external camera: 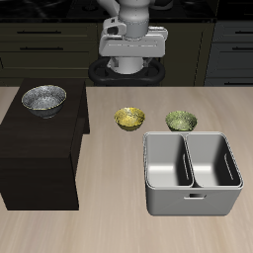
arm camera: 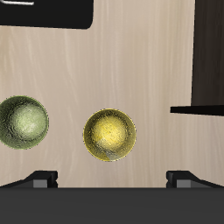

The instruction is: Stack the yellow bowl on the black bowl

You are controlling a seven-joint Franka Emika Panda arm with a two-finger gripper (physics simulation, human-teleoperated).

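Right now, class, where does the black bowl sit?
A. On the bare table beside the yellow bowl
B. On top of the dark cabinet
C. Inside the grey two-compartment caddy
B: the black bowl rests on the dark cabinet, apart from the yellow bowl on the table.

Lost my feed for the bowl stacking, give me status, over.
End effector open, empty, above the table. Yellow bowl on the table beneath it, untouched. Black bowl sits on the dark cabinet. Green-tinted bowl beside the yellow one, apart.
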